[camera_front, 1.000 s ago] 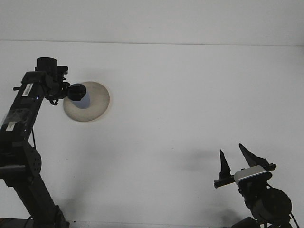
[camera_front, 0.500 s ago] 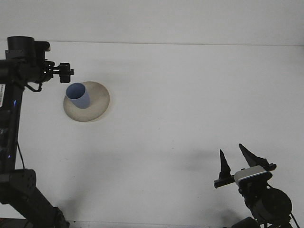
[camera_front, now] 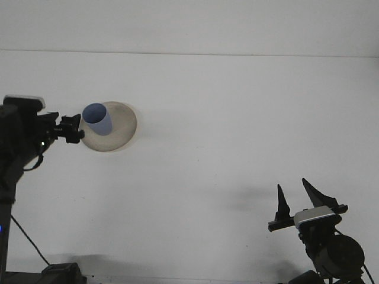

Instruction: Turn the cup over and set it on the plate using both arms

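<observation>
1 cup, 1 plate, 2 grippers, 1 table.

1 blue cup (camera_front: 98,118) stands on 1 beige plate (camera_front: 121,127), its open mouth up. Of the 2 black grippers, 1, the left gripper (camera_front: 72,128), sits just left of the plate; the other 1, the right gripper (camera_front: 299,197), is well apart, toward the near right. 1 white table (camera_front: 237,118) bears the plate.

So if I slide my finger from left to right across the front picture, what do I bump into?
Black left gripper → upright blue plastic cup on the round beige plate → bare white table → black right gripper, fingers spread.
</observation>
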`<state>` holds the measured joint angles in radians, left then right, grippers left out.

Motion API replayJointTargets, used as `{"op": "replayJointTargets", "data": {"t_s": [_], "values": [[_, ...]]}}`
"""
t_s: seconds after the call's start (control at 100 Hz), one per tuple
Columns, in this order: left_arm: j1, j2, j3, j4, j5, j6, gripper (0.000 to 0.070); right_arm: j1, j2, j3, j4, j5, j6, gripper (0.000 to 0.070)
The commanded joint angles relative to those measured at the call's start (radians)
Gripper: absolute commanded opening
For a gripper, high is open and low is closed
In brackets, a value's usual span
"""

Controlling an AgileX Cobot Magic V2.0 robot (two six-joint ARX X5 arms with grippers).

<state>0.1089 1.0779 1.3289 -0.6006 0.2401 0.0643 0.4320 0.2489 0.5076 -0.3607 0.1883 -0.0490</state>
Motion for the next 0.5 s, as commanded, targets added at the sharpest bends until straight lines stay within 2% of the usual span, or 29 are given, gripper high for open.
{"op": "replayJointTargets", "data": {"t_s": [0.0, 0.13, 0.18, 0.23, 0.31, 0.41, 0.49], "values": [[0.001, -0.069, -0.161, 0.119, 0.005, 0.017, 0.0231, 0.004, 0.002, 0.008, 0.016, 0.006, 0.006, 0.0415], [0.001, -0.207, -0.433, 0.294, 0.014, 0.023, 0.0074, 0.004, 0.002, 0.008, 0.017, 0.029, 0.008, 0.0413], [0.001, -0.25, -0.52, 0.349, 0.025, 0.023, 0.0002, 0.004, 0.002, 0.008, 0.017, 0.031, 0.008, 0.0381], [0.001, -0.29, -0.602, 0.406, 0.026, 0.026, 0.0012, 0.004, 0.001, 0.008, 0.017, 0.031, 0.011, 0.0276], [0.001, -0.351, -0.723, 0.524, 0.027, 0.025, 0.0012, 0.004, 0.001, 0.008, 0.019, 0.03, 0.028, 0.0], [0.001, -0.429, -0.842, 0.658, 0.027, 0.005, 0.0012, 0.004, 0.0, 0.008, 0.026, 0.029, 0.059, 0.0006], [0.001, -0.477, -0.885, 0.693, 0.027, -0.006, 0.0012, 0.004, 0.0, 0.008, 0.024, 0.031, 0.06, 0.0006]]}}
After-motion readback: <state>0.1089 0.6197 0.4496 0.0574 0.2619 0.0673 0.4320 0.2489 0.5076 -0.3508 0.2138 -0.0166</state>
